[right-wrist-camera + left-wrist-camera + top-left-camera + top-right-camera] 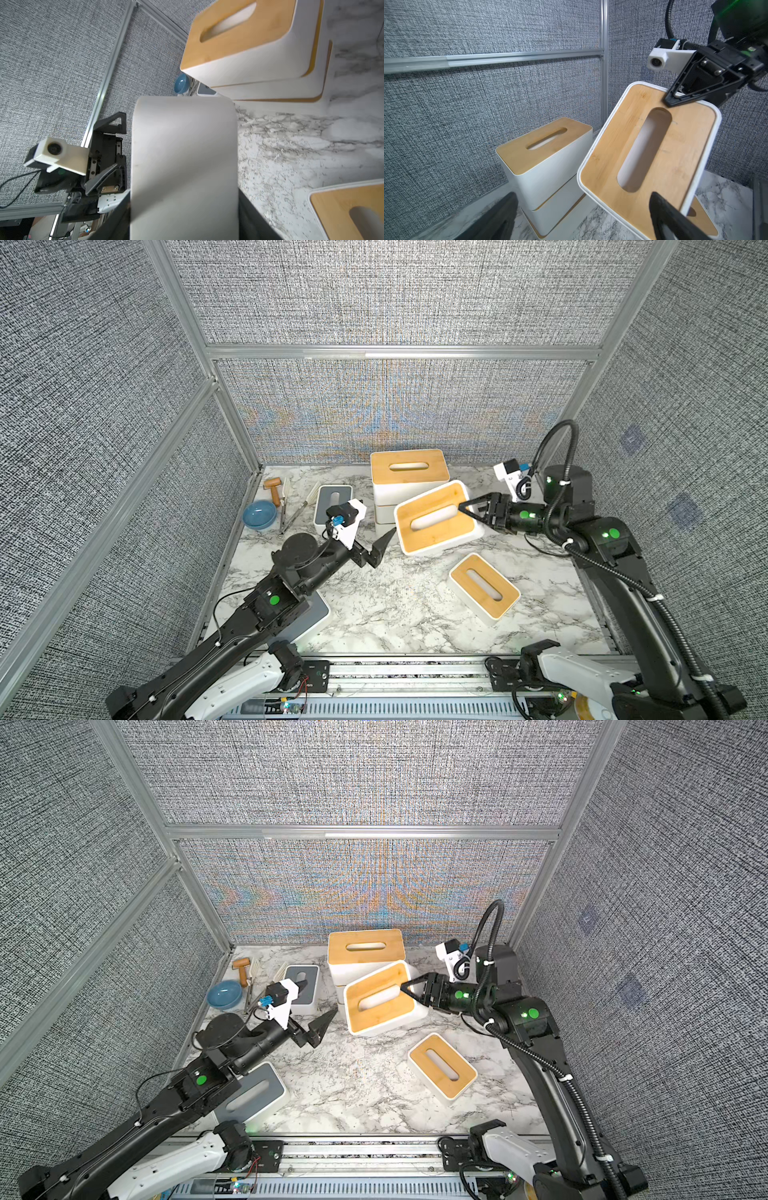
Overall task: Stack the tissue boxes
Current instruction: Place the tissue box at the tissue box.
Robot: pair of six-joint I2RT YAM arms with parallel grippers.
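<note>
My right gripper (pixel 463 508) is shut on one end of a white tissue box with a bamboo lid (pixel 436 518) and holds it tilted, its white side (pixel 185 158) filling the right wrist view. Just behind it, at the back of the table, stands a stack of bamboo-lidded boxes (pixel 409 472) (pixel 544 149). My left gripper (pixel 380 547) (pixel 581 224) is open, close to the held box's near end with nothing between its fingers. Another bamboo-lidded box (pixel 484 587) lies front right. One grey-lidded box (pixel 332 506) sits back left, and another (pixel 253 1094) lies partly under my left arm.
A blue bowl (pixel 259 514), a wooden-handled tool (pixel 273 489) and metal tongs (pixel 291 510) lie by the back left corner. Fabric walls with aluminium rails close in three sides. The marble tabletop (pixel 395 605) shows bare at the front middle.
</note>
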